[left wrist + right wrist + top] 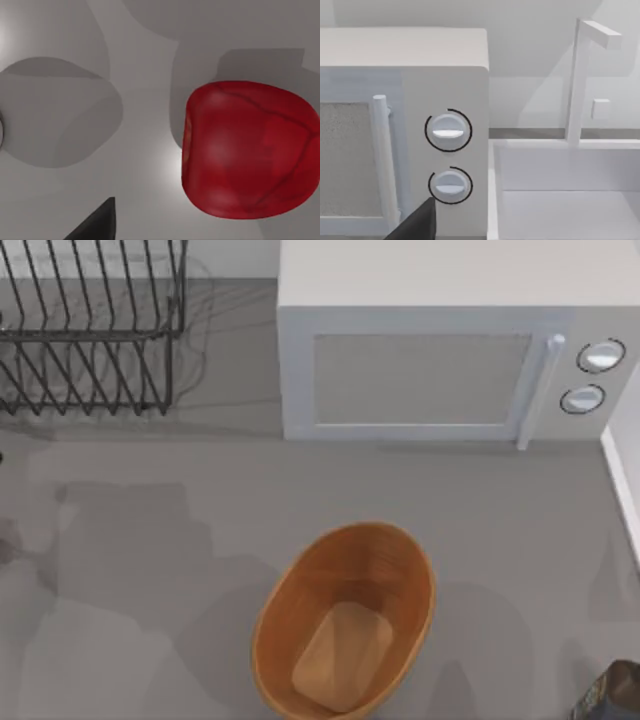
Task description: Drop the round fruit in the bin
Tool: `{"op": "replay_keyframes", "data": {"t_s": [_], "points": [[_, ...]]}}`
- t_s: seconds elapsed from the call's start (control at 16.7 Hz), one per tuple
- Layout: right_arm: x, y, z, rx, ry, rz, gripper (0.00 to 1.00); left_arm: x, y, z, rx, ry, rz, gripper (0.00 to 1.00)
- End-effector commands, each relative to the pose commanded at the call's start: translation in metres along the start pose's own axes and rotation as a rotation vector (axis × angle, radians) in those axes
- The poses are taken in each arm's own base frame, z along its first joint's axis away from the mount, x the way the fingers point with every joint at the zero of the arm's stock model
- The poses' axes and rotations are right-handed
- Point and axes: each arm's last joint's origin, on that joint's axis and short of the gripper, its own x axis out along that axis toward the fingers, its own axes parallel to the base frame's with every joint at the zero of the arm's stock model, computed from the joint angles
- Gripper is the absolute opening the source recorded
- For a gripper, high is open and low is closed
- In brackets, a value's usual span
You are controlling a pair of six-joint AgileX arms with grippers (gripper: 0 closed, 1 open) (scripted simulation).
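The round fruit (250, 150), bright red and glossy, lies on the grey table close under my left gripper (160, 231) in the left wrist view. One dark fingertip (97, 222) shows beside the fruit with nothing against its inner face, so the gripper is open and holds nothing. The bin (296, 592), an oval orange-brown wooden basket with a paler bottom, stands at the front middle of the table in the top view. My right gripper (610, 692) is parked at the front right corner, open, facing the microwave's knobs.
A white microwave (420, 375) stands at the back, with two knobs (448, 131) on its right side. A black wire rack (85, 330) fills the back left. A white sink (565, 200) with a tap lies right of the microwave.
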Motion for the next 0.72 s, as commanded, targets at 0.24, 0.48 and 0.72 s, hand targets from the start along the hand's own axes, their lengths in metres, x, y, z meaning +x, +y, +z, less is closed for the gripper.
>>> {"op": "replay_keyframes", "data": {"t_s": [0.24,0.48,0.72], "points": [[0.0,0.0,0.0,0.0,0.0,0.0,1.0,0.031,-0.002,-0.002,-0.001,0.027,-0.015,1.0],[0.0,0.0,0.0,0.0,0.0,0.0,1.0,0.065,0.001,0.002,0.0,0.003,-0.003,1.0],[0.0,0.0,0.0,0.0,0.0,0.0,1.0,0.068,0.001,0.001,-0.003,-0.003,0.0,1.0]]}}
